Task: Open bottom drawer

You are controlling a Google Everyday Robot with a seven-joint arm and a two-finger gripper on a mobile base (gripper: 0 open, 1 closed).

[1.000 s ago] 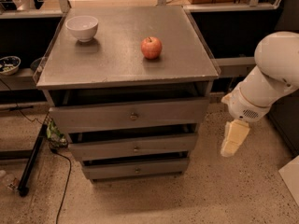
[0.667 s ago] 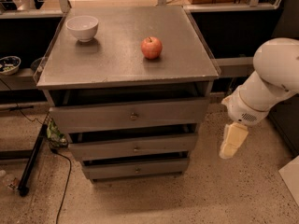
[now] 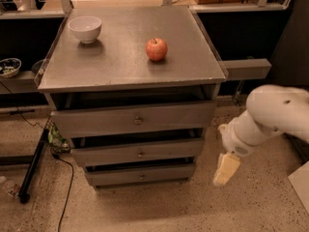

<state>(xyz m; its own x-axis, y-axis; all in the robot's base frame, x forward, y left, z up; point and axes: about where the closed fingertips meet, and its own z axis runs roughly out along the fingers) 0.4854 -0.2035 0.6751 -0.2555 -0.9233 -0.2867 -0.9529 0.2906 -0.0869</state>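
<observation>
Jaw state can't be told: cream gripper (image 3: pixel 226 170) is held low, right of grey cabinet (image 3: pixel 120 62), apart from it. Bottom drawer (image 3: pixel 141 174), slim flat metal-look front w/ small round knob, is set lowest of three.

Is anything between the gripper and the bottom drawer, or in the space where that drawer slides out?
Nothing visible does. The cream gripper hangs right of the grey metal cabinet, level with the slim grey bottom drawer; only speckled floor lies between them and before the drawer front.
</observation>
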